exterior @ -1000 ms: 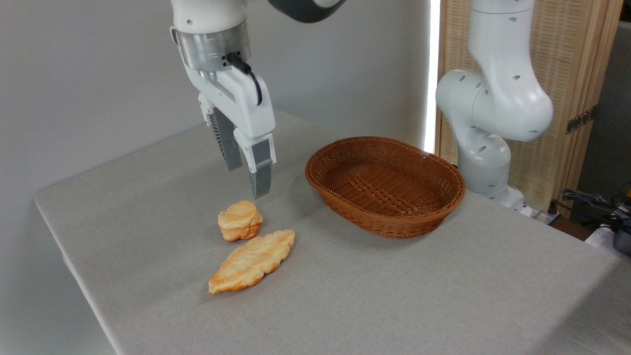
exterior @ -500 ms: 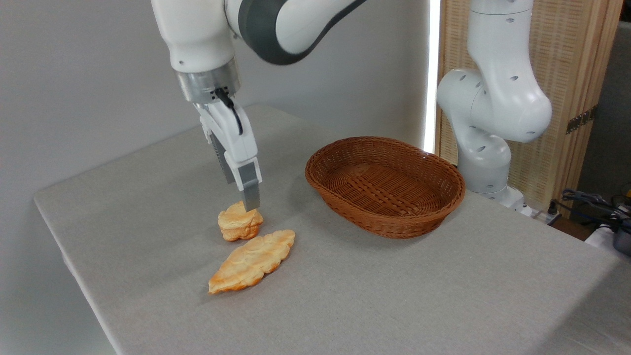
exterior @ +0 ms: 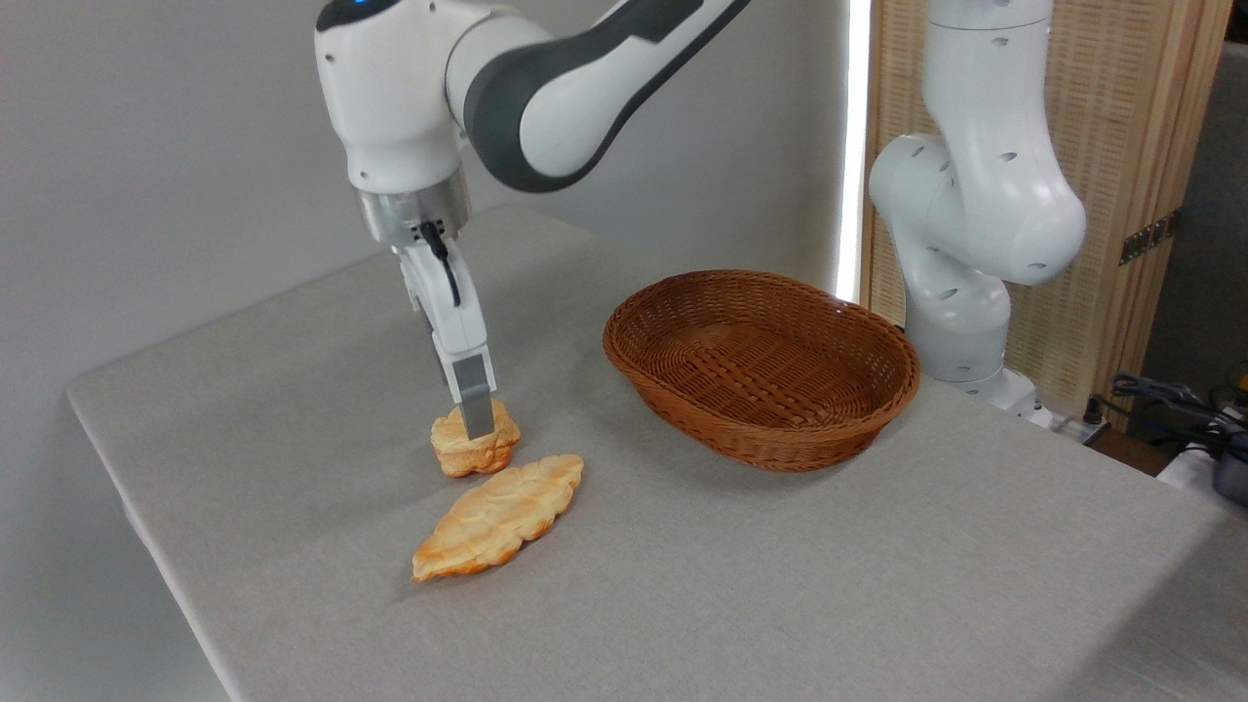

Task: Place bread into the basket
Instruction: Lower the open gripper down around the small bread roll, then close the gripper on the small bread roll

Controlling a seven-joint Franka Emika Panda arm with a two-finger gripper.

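A white robot arm is reaching down over a grey worktop [exterior: 780,585], its claw [exterior: 475,424] pointing straight down onto the bread [exterior: 474,450], a small golden bun. Only one finger is showing edge-on, so whether the claw is gripping is impossible to tell. The bun is sitting just behind a flat leaf-shaped pastry [exterior: 499,516]. The brown wicker basket [exterior: 761,366] is lying well apart, to the right.

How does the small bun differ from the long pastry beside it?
The bun is short, chunky and roundish; the long pastry is flat and leaf-shaped. The bun lies farther back, under the hand, whose finger overlaps its top; the pastry lies nearer the camera, untouched. Both are golden-orange with pale tops and rest on the table.
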